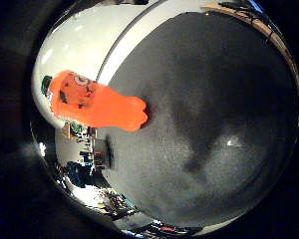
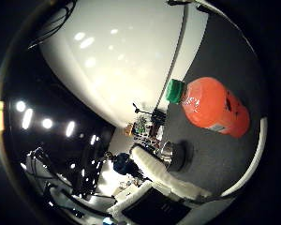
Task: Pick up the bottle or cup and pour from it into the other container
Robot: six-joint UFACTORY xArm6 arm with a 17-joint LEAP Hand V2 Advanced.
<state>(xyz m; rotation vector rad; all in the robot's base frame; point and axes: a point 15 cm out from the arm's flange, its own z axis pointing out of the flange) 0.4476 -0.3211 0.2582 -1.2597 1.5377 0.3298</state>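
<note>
Bottle: the orange bottle (image 2: 214,106) with its green cap (image 2: 175,90) stands on the dark grey tabletop (image 1: 214,124), near the table's edge where the white wall (image 2: 117,61) rises behind it. The cap is on.

Other container: a small dark cup (image 2: 177,155), as best I can make out, sits on the same tabletop near the bottle but apart from it. It is small in my thumb-side view, so I take it for the receiving vessel only tentatively.

My hand: I cannot tell how it is set, since neither palm view shows me any part I can be sure is my own.

Contact: nothing of mine is touching the bottle. It stands free, clear of my palm.

Done so far: judging by how things lie, nothing. The bottle is not lifted and nothing looks poured.

Left to do: reach the bottle, grasp it, lift it, carry it over the cup, tip it.
</note>
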